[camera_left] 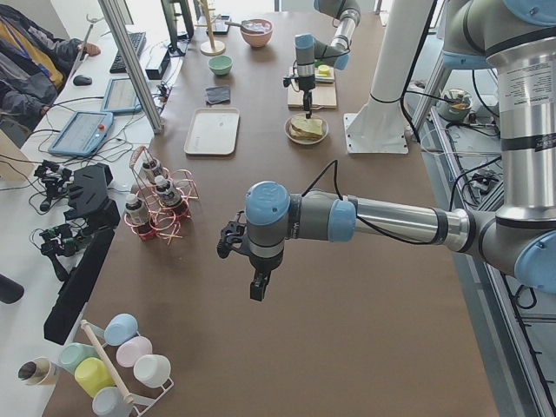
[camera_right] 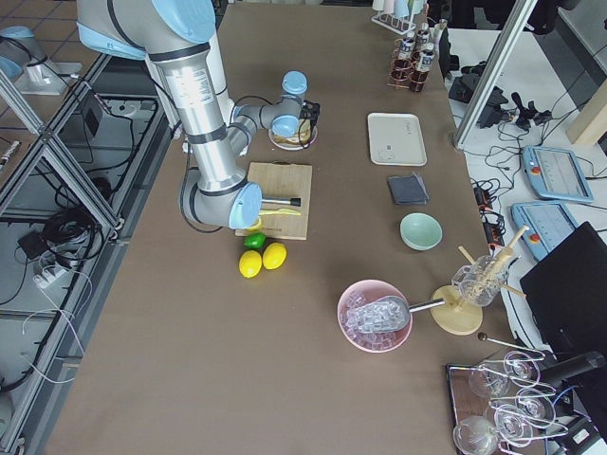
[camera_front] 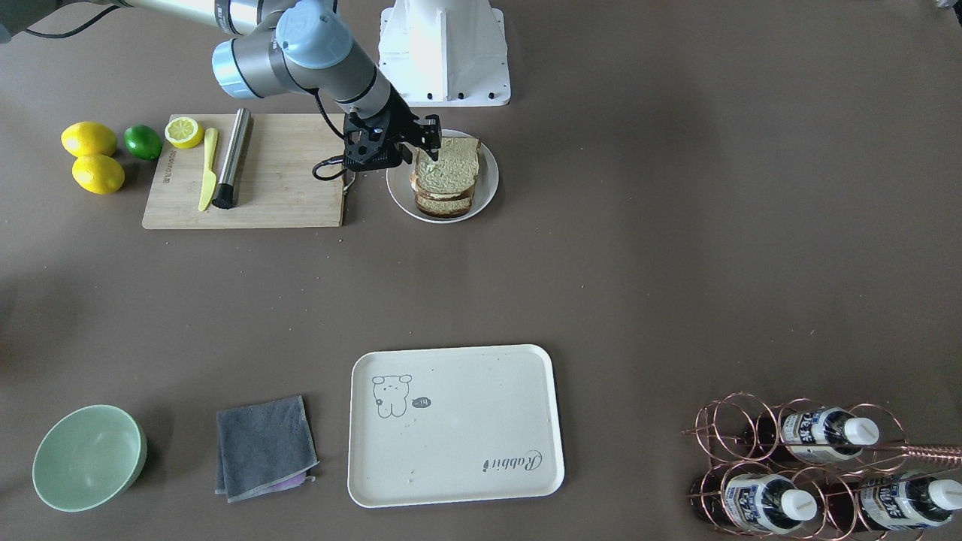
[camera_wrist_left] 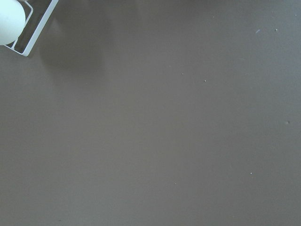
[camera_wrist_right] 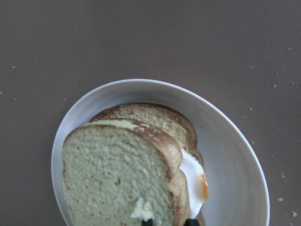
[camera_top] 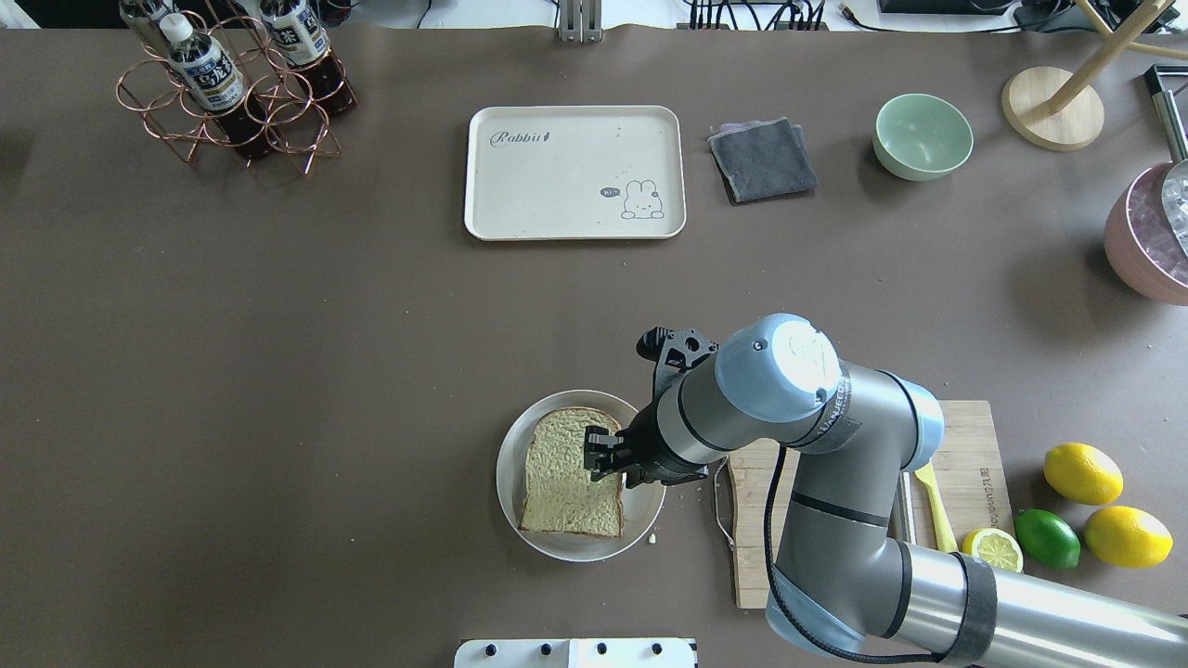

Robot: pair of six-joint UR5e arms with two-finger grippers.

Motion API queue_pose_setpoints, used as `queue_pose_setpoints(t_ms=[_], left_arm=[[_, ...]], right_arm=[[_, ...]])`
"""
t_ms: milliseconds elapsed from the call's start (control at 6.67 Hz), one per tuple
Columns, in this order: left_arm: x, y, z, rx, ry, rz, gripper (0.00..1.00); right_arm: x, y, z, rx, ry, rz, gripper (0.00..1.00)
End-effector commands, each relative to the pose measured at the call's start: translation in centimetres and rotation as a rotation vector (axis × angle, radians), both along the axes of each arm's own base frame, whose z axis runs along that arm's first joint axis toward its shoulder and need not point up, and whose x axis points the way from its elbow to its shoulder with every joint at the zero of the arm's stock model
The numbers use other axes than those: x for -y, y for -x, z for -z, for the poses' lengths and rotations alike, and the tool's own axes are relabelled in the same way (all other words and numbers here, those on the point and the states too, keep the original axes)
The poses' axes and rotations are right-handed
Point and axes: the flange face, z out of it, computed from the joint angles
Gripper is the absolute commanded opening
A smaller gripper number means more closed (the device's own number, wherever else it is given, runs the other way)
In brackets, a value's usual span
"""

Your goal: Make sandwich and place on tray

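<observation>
The right hand is opening at the edge of the top slice of the sandwich, which sits on the white plate, well apart from the tray. Seat the slice squarely over the egg before withdrawing, and avoid dragging it sideways.

The sandwich shows pale greenish faces and dark brown crust; its egg is white with an orange yolk. The plate is white. The tray is cream, with a grey rabbit drawing and script. The table is grey-brown.
</observation>
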Motion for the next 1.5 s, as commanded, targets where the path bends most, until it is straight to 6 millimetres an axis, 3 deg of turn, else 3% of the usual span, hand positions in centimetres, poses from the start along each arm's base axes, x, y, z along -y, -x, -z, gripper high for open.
queue_pose_setpoints(t_ms=[0, 300, 450, 600, 900, 1200, 1350], left_arm=[[1.1, -5.3, 2.4, -0.091, 0.06, 0.09, 0.97], [1.0, -14.0, 6.5, -0.225, 0.067, 0.116, 0.98], [-0.2, -19.7, 8.7, -0.299, 0.107, 0.116, 0.98], [-0.8, -24.9, 11.6, -0.349, 0.122, 0.108, 0.97], [-4.8, -38.4, 18.6, -0.365, 0.102, 0.115, 0.97], [-9.1, -49.8, 25.9, -0.393, 0.147, 0.08, 0.96], [-9.9, -55.1, 29.9, -0.378, 0.13, 0.064, 0.93]], right_arm=[[2.2, -2.9, 0.3, 0.016, 0.003, -0.035, 1.0], [5.8, -8.6, -0.6, 0.024, 0.026, -0.076, 1.0], [7.8, -11.0, -1.8, 0.018, 0.004, -0.062, 1.0], [9.4, -13.6, -3.9, 0.007, -0.045, -0.037, 1.0], [11.9, -19.5, -9.4, -0.026, -0.11, 0.004, 1.0], [12.6, -23.5, -15.0, -0.072, -0.175, 0.041, 1.0], [12.5, -25.1, -17.4, -0.096, -0.212, 0.063, 1.0]])
